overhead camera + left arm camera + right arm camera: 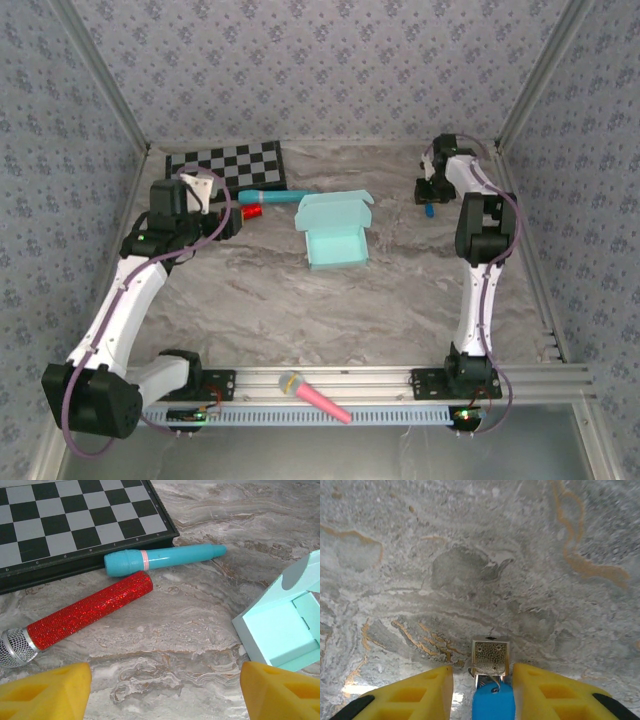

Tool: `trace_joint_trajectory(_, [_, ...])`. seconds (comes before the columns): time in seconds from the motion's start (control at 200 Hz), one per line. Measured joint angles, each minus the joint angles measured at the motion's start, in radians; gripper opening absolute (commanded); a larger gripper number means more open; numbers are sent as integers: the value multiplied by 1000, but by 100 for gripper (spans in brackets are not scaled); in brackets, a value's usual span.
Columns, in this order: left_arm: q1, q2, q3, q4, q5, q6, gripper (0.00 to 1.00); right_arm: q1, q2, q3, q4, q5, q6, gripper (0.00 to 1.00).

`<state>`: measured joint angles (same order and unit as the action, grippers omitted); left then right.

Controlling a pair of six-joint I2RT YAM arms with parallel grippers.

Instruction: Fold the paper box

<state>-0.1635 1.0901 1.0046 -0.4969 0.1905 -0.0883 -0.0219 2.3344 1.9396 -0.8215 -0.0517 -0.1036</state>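
Note:
The pale aqua paper box [335, 232] lies on the marble table, its tray part formed and its lid flap [336, 209] standing open behind it. In the left wrist view the paper box [280, 635] is at the right edge. My left gripper [228, 215] hovers left of the box, near the checkerboard. It is open [162, 695], with bare table between its yellow fingers. My right gripper [428, 195] points down at the far right of the table. Its jaws [482, 672] stand partly open round a small blue thing with a metal end [491, 700]; a gap shows at its left side.
A checkerboard [228, 165] lies at the back left. A teal marker pen [160, 559] and a red glitter microphone [85, 611] lie just in front of it. A pink microphone [315, 396] rests on the rail between the arm bases. Patterned walls close three sides.

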Motion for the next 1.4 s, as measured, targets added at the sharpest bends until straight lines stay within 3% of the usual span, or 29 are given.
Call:
trace_joint_trajectory(0.695, [0,0,-2,2,0,0,79,-5,3,8,-5,-5,-18,1])
trace_joint_trajectory(1.034, [0,0,-7,3,0,0,79,-5,-77,-104,26,6,-17,0])
trace_joint_trajectory(1.404, [0,0,-7,3,4,-5,79,2,-338,-365,115,30,10,0])
